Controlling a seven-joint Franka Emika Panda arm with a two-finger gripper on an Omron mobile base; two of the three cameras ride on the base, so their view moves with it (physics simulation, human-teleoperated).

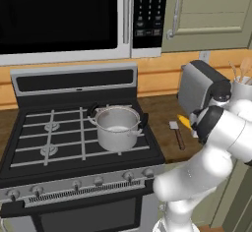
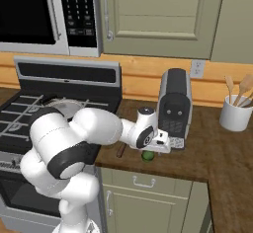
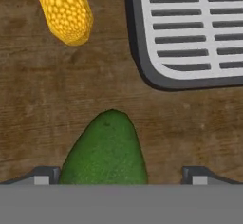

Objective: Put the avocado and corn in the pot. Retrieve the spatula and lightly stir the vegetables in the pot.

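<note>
Reaching for the avocado [image 3: 104, 149] comes first: we hang our tool [image 3: 118, 175] over it, jaws wide and empty, the fruit lying on the counter [image 3: 42, 90] between the fingertips. Next we must lower and close. The corn [image 3: 66, 9] lies near; the coffee machine [image 2: 174, 106] crowds close, while the pot [image 1: 117, 127] waits on the stove [image 1: 64, 137], spatula [image 1: 177, 133] beside.

green avocado [image 3: 105, 149] and yellow corn [image 3: 65, 9] lie on the counter; steel pot [image 1: 118, 127] on stove.
</note>
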